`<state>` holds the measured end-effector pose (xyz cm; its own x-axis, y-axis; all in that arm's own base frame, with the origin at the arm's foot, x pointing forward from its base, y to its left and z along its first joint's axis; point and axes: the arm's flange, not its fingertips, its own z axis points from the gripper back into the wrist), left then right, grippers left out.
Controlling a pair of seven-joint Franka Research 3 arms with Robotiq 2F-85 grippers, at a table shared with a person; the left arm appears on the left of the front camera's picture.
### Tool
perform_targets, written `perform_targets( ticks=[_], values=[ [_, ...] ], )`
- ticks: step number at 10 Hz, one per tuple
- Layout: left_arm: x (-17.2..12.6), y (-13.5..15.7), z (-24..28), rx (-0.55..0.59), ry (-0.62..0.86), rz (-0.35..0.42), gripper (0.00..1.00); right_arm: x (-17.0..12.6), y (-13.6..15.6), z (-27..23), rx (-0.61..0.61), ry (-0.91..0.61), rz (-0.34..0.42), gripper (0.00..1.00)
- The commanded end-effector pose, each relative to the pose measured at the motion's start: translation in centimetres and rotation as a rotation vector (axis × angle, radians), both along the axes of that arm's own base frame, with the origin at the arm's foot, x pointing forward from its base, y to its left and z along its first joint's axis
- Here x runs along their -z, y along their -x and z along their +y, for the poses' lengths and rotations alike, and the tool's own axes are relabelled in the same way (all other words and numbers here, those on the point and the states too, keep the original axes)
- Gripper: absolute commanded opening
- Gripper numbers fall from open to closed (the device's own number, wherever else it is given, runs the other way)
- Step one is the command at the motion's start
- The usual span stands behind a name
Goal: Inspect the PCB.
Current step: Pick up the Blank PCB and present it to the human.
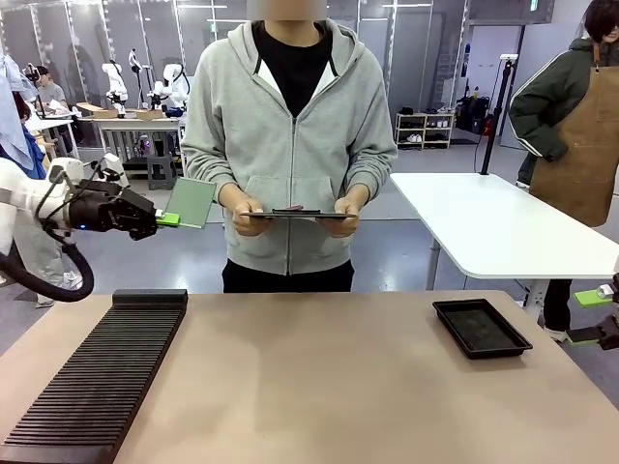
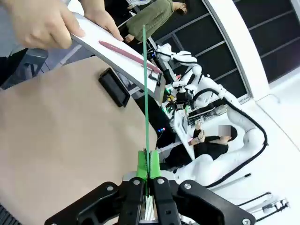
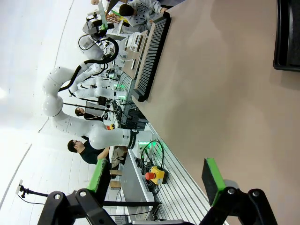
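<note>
The PCB [image 1: 191, 202], a pale mint-green board, is held up in the air at the far left, level with the person's waist. My left gripper [image 1: 164, 219] is shut on its lower corner. In the left wrist view the PCB [image 2: 145, 93] is edge-on, a thin green line rising from my left gripper [image 2: 148, 165]. The person across the table holds a clipboard flat in both hands, just right of the board. My right gripper [image 1: 588, 317] hangs open at the table's right edge; in the right wrist view my right gripper [image 3: 154, 180] has nothing between its fingers.
A shallow black tray [image 1: 481, 327] lies on the table at the right. A long black ridged rack [image 1: 97, 372] runs along the left side. Another person in a brown apron [image 1: 580, 145] stands by a white table [image 1: 503, 227] behind.
</note>
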<state>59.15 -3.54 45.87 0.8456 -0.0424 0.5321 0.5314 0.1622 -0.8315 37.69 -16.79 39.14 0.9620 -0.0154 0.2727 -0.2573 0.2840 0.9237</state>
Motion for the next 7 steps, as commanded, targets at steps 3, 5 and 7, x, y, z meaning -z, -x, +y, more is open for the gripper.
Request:
perform_targets(
  ticks=[3,5,7],
  values=[
    [1.3,-2.7,-0.8,-0.013,0.055,0.067,0.0,-0.1,-0.1,0.0,-0.004,0.003,-0.001,1.0],
    [2.0,-2.0,-1.0,0.004,0.021,0.053,0.0,-0.1,-0.1,0.0,-0.004,0.003,-0.001,1.0],
    [2.0,-2.0,-1.0,0.004,0.021,0.053,0.0,-0.1,-0.1,0.0,-0.004,0.003,-0.001,1.0]
  ],
)
